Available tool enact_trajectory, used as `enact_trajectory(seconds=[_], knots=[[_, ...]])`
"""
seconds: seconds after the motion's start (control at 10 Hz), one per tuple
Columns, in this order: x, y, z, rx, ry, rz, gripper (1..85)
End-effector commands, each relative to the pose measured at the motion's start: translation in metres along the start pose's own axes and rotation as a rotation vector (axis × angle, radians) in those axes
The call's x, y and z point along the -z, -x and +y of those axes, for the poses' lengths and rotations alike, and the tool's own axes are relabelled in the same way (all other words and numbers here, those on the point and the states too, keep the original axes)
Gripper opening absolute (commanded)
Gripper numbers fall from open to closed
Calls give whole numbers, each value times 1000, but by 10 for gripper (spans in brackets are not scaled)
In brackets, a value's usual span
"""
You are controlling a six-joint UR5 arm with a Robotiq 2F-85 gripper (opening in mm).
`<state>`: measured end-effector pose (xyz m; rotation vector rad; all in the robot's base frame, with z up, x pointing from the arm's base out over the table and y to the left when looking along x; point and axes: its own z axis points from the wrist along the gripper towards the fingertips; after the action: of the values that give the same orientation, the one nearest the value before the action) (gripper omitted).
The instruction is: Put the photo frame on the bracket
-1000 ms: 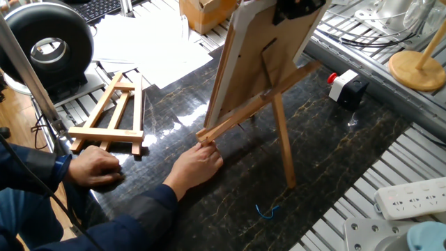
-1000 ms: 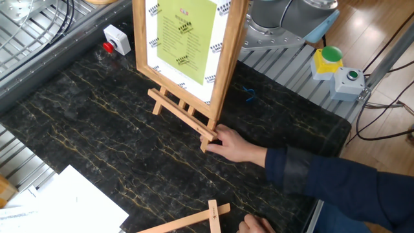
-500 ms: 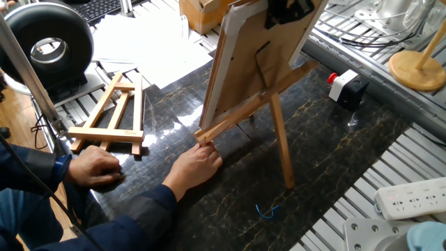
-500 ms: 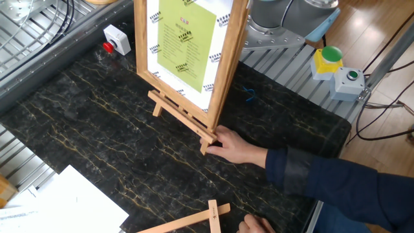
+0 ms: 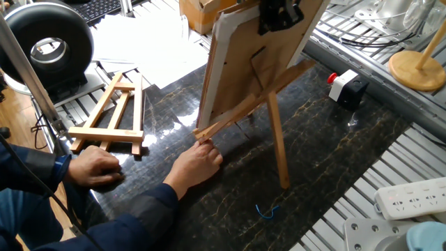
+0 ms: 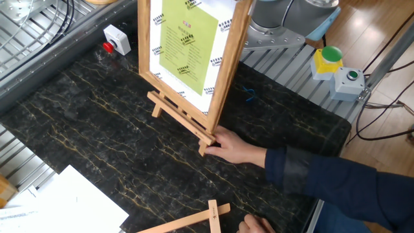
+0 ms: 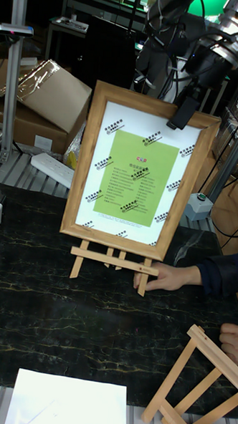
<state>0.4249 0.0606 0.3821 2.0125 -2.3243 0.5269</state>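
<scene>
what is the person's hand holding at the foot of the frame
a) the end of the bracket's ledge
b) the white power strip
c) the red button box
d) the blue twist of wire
a: the hand grips the end of the bracket ledge under the photo frame.

photo frame (image 7: 138,175): 1 | wooden easels (image 5: 240,115) (image 5: 111,115): 2 | human hands (image 5: 197,166) (image 5: 92,169): 2

Wood floor (image 6: 388,97), black marble table (image 6: 97,129)

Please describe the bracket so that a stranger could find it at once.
On the dark marble table, look under the photo frame. The bracket is the light-wood easel that stands upright there, a person's hand at its ledge. The other easel lies flat, bare.
</scene>
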Motion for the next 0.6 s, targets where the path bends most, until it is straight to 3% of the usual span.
enact_trajectory(seconds=[0.0,0.3,0.5], knots=[[7,14,-4,-2,-2,0,17],[-7,7,-11,29,-38,-25,17],[-16,-9,-12,63,-51,-38,17]])
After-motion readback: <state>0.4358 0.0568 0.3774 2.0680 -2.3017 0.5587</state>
